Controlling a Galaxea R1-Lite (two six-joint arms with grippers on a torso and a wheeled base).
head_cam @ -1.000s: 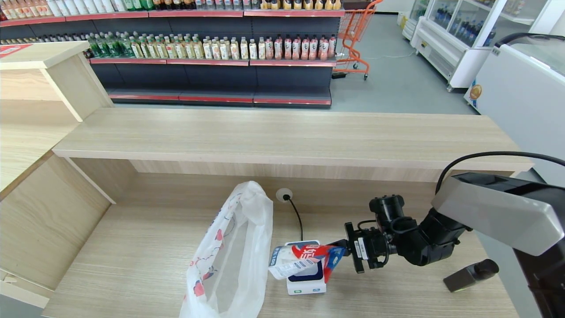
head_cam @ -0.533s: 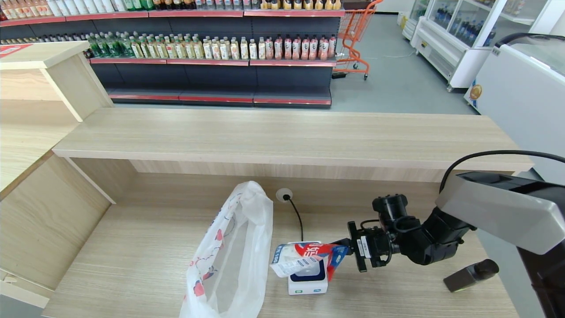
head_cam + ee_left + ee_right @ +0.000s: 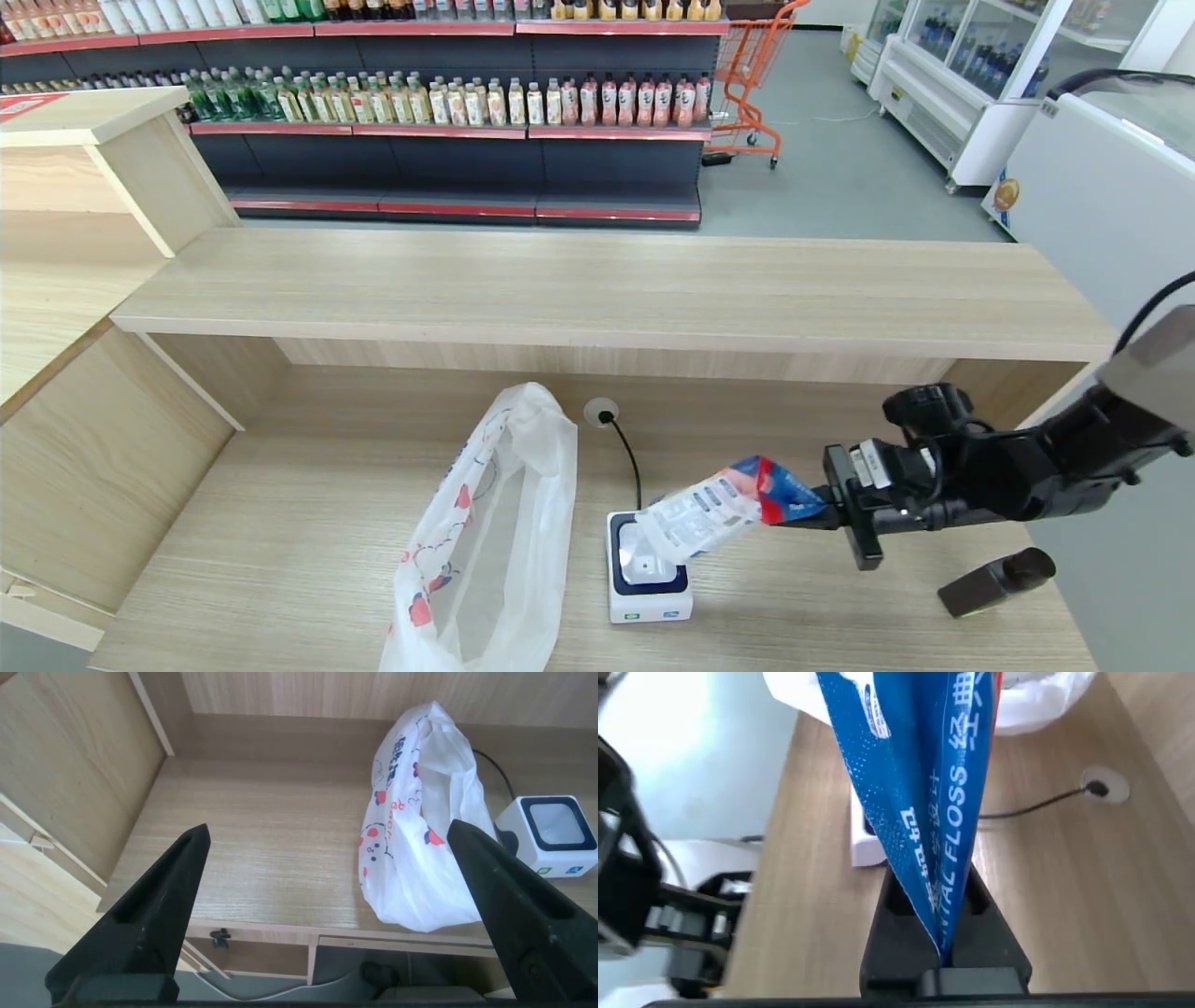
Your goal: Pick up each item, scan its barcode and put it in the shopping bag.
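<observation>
My right gripper (image 3: 810,515) is shut on the blue and red end of a floss packet (image 3: 724,504), which hangs tilted with its white end over the scanner (image 3: 649,579). The right wrist view has the same packet (image 3: 920,812) clamped between the fingers, with the scanner (image 3: 867,840) below it. A white shopping bag (image 3: 490,541) with red print lies open on the counter, left of the scanner. My left gripper (image 3: 327,915) stands open above the near left part of the counter, the bag (image 3: 420,831) and scanner (image 3: 551,831) beyond it.
A black cable (image 3: 624,453) runs from the scanner to a wall port (image 3: 601,411). A dark handheld object (image 3: 994,581) lies at the counter's right front. A raised wooden ledge (image 3: 607,289) borders the back, a wooden wall (image 3: 103,467) the left.
My right arm has pulled back to the right and risen, lifting the packet off the scanner's top; the packet has turned so its white side faces up, uncovering the scanner window.
</observation>
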